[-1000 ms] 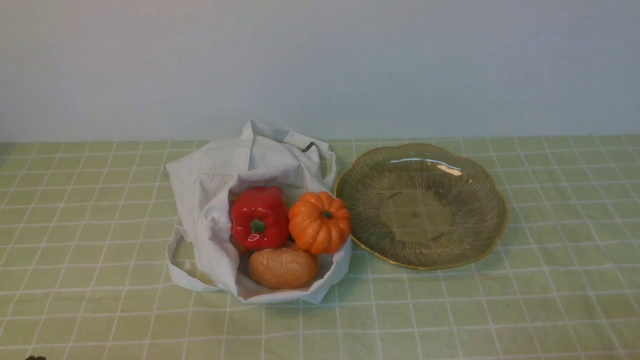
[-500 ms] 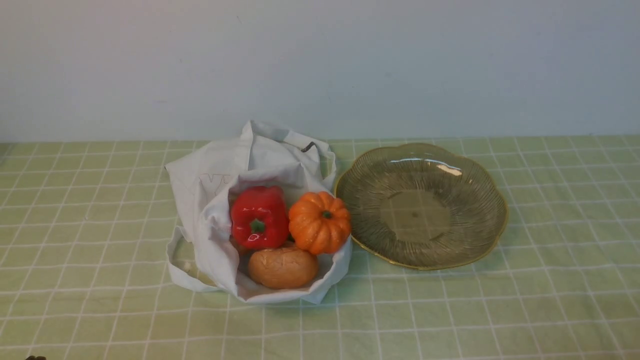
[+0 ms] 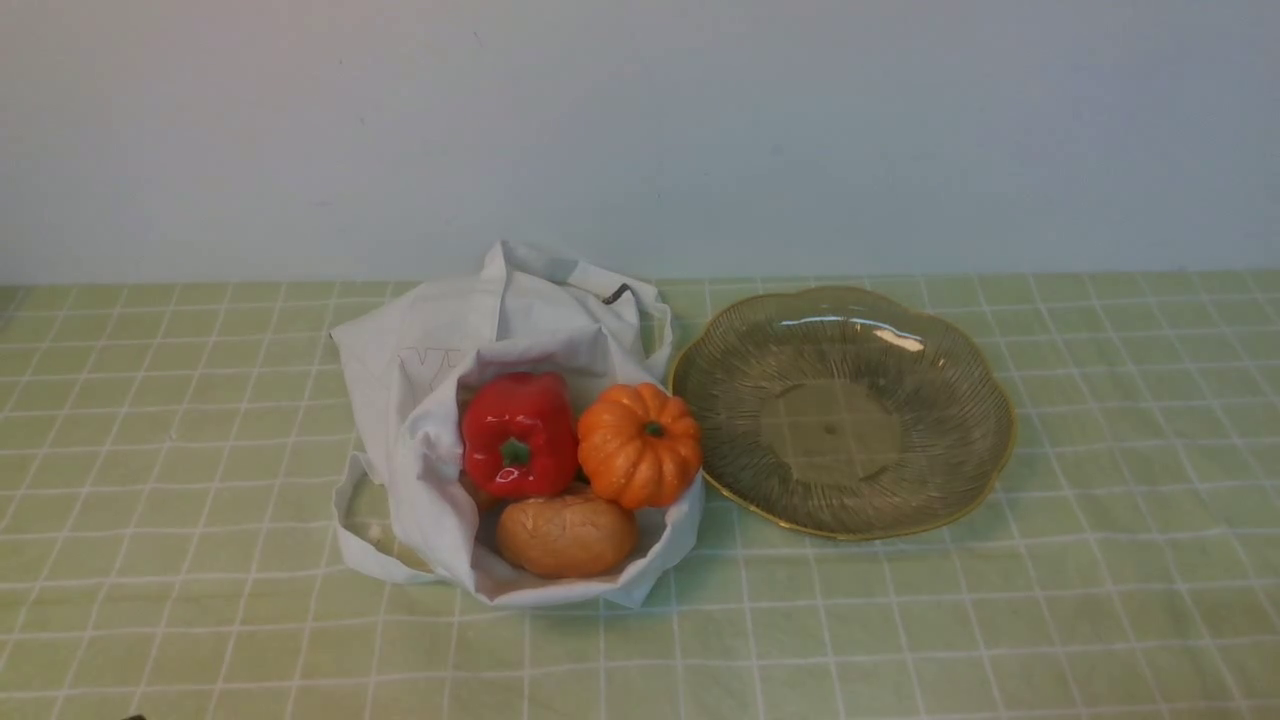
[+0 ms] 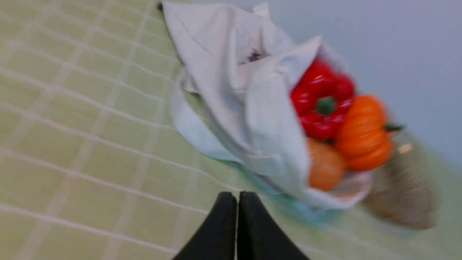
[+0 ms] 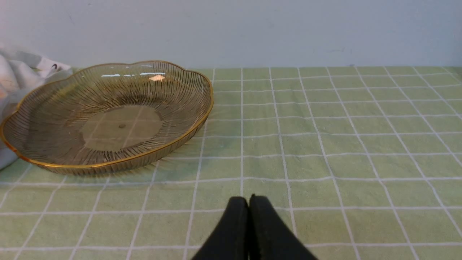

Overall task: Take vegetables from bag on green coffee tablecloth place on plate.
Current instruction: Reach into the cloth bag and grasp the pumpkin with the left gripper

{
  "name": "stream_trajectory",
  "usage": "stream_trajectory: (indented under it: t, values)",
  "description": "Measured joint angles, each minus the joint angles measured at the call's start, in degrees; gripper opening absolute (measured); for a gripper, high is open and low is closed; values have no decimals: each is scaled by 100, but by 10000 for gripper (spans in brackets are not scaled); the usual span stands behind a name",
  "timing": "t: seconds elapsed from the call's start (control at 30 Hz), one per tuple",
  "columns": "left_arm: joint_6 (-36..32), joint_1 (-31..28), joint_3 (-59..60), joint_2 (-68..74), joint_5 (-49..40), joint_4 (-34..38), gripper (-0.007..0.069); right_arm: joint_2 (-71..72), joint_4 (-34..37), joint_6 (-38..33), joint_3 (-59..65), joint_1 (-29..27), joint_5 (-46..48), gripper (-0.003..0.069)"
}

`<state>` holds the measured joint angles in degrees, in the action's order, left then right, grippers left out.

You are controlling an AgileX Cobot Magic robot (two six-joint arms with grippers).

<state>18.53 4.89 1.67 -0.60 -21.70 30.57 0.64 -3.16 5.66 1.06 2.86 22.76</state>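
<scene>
Orange pumpkin at bag lip nearest plate | left claw clenched, empty, bag dead ahead, likely nearer | right claw clenched too

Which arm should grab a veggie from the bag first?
Probably left. The left end effector points at the bag, with the pepper and pumpkin just ahead. The right end effector faces bare tablecloth instead.

A round golden-brown bread roll lies a little left of the table's middle, and a plain pale wall rises behind the far edge.
</scene>
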Motion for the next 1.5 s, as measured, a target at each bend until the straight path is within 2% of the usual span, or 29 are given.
stream_trajectory:
  t: [0.07,0.1,0.13,0.2,0.37,0.5,0.53,0.63,0.83,0.97,1.0,1.1,1.23,1.33,1.37,1.5]
  values:
    - [417,0,0,0,30,972,-8,0,0,0,0,0,0,-15]
    - [446,0,0,0,40,1061,-8,0,0,0,0,0,0,-15]
    - [529,0,0,0,112,1569,-8,0,0,0,0,0,0,-15]
    - [462,0,0,0,363,1964,-8,0,0,0,0,0,0,-15]
    - [-348,0,-133,0,349,2171,-8,0,0,0,0,0,0,-15]
    - [-1385,0,-1159,311,28,2134,-8,0,0,0,0,0,0,-15]
    - [-1431,0,-1285,412,-11,2121,-8,0,0,0,0,0,0,-15]
    - [-2021,0,-2404,1713,-768,1607,-8,0,0,0,0,0,0,-15]
    - [-2287,0,-4129,4614,-2923,-31,-8,0,0,0,0,0,0,-15]
    - [-2768,154,-5573,6931,-4264,-803,-8,0,0,0,0,0,0,-15]
    - [-2776,181,-5624,7075,-4303,-817,-8,0,0,0,0,0,0,-15]
    - [-2764,840,-6316,7873,-4361,-956,-8,0,0,0,0,0,0,-15]
    - [-2263,1715,-7174,8574,-4253,-1350,-3,0,0,0,0,0,0,-15]
    - [-1963,2080,-7563,8890,-4253,-1712,9,0,0,0,0,0,0,-15]
    - [-1724,2360,-7835,9116,-4238,-2119,33,0,0,0,0,0,0,-15]
    - [-1284,2813,-8137,9386,-4026,-2721,126,0,0,0,0,0,0,-15]
